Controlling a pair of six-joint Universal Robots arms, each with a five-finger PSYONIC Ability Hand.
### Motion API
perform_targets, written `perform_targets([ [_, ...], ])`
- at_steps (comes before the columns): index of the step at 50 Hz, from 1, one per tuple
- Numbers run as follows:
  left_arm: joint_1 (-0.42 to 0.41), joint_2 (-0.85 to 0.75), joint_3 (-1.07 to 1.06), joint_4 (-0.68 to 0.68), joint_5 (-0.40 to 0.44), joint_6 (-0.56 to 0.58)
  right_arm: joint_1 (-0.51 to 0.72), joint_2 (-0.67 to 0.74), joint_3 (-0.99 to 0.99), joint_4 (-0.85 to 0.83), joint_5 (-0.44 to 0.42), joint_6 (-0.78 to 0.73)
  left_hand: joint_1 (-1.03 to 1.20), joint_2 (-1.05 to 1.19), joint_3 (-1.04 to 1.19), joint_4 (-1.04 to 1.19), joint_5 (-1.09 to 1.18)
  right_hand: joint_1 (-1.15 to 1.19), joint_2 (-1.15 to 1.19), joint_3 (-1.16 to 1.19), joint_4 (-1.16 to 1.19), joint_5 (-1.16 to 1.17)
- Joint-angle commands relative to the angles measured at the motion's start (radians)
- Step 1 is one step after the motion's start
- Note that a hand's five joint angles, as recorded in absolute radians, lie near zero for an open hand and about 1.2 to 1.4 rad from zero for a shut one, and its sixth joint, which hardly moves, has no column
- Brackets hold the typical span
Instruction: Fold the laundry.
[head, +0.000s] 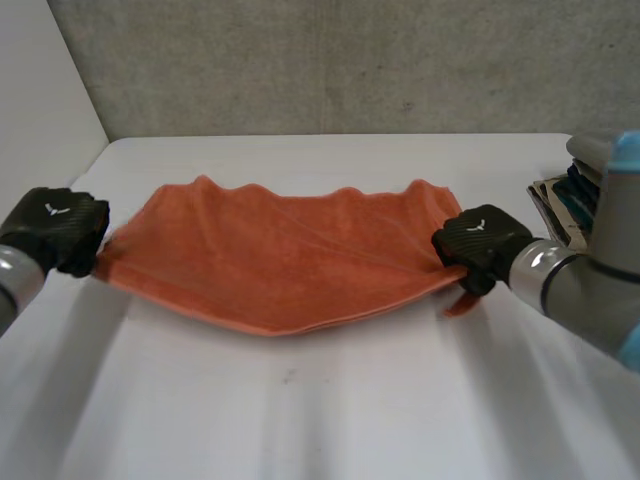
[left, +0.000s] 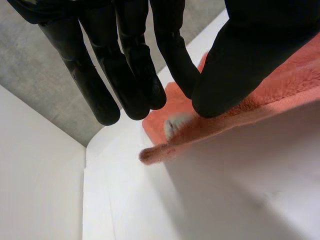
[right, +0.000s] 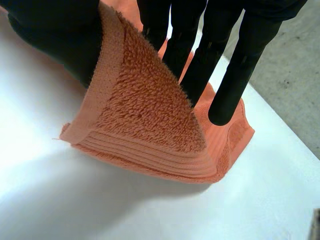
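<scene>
Head view shows the towel (head: 280, 255) sagging over the counter (head: 300, 420), its ends pinched in the fingers of your left hand (head: 58, 228) and right hand (head: 480, 245) (soft, light, probably floppy); corners suit gripping.

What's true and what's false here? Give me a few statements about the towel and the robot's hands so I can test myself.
1. The towel is orange. True.
2. The left hand pinches one end of the towel. True.
3. The right hand is open and holds nothing. False: its thumb and fingers pinch the towel's other end.
4. The towel is rolled into a ball on the table. False: it is spread wide between the two hands.
</scene>
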Motion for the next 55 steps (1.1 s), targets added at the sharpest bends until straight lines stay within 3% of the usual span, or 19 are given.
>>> perform_targets([
  [1, 0.021, 0.163, -0.09, -0.187, 0.03, 0.114, -0.027, -0.063, 0.009, 0.261, 0.004, -0.189, 0.222, 0.202, 0.206, 0.197, 0.239, 0.287, 0.216, 0.202, 0.197, 0.189],
  [5, 0.007, 0.051, -0.089, -0.235, -0.015, 0.186, -0.031, -0.031, 0.006, 0.346, 0.003, -0.284, 0.222, 0.202, 0.206, 0.197, 0.239, 0.287, 0.216, 0.202, 0.197, 0.189],
  [9, -0.045, -0.111, -0.011, -0.199, -0.117, 0.226, -0.024, 0.026, -0.028, 0.311, 0.017, -0.286, 0.222, 0.202, 0.206, 0.197, 0.239, 0.287, 0.216, 0.202, 0.197, 0.189],
  [12, -0.087, -0.205, 0.064, -0.15, -0.147, 0.213, -0.012, 0.093, -0.093, 0.237, 0.04, -0.251, 0.222, 0.202, 0.206, 0.197, 0.239, 0.287, 0.216, 0.202, 0.197, 0.189],
  [18, -0.127, -0.322, 0.212, 0.041, -0.116, 0.107, 0.022, 0.194, -0.241, 0.183, 0.086, -0.192, 0.222, 0.202, 0.206, 0.197, 0.239, 0.287, 0.216, 0.202, 0.197, 0.189],
  [20, -0.136, -0.319, 0.232, 0.064, -0.118, 0.03, 0.032, 0.22, -0.276, 0.185, 0.107, -0.143, -0.177, -0.197, -0.194, -0.202, -0.161, 0.287, 0.216, 0.202, 0.197, 0.189],
  [23, -0.145, -0.273, 0.201, -0.006, -0.118, -0.057, 0.038, 0.225, -0.276, 0.168, 0.121, -0.079, -0.713, -0.732, -0.729, -0.738, -0.696, 0.287, 0.216, 0.202, 0.197, 0.189],
  [27, -0.145, -0.175, 0.12, -0.086, -0.092, -0.096, 0.028, 0.222, -0.243, 0.099, 0.121, -0.017, -0.987, -1.007, -1.003, -1.012, -0.97, 0.287, 0.216, 0.202, 0.197, 0.189],
  [34, -0.035, -0.06, -0.064, -0.117, 0.049, -0.088, 0.008, 0.233, -0.209, -0.036, 0.139, 0.088, -0.908, -0.928, -0.924, -0.933, -0.892, 0.287, 0.216, 0.202, 0.197, 0.189],
  [40, 0.016, -0.034, -0.156, -0.114, 0.149, -0.084, 0.002, 0.227, -0.195, -0.052, 0.141, 0.135, -0.817, -0.837, -0.833, -0.842, -0.8, 0.287, 0.216, 0.202, 0.197, 0.189],
  [45, 0.027, -0.053, -0.173, -0.103, 0.145, -0.079, 0.009, 0.227, -0.189, -0.052, 0.139, 0.133, -0.793, -0.813, -0.81, -0.819, -0.777, 0.287, 0.216, 0.202, 0.197, 0.189],
  [55, 0.016, -0.199, -0.1, -0.037, 0.043, -0.042, 0.022, 0.224, -0.155, -0.059, 0.135, 0.132, -0.6, -0.62, -0.616, -0.625, -0.583, 0.287, 0.216, 0.202, 0.197, 0.189],
])
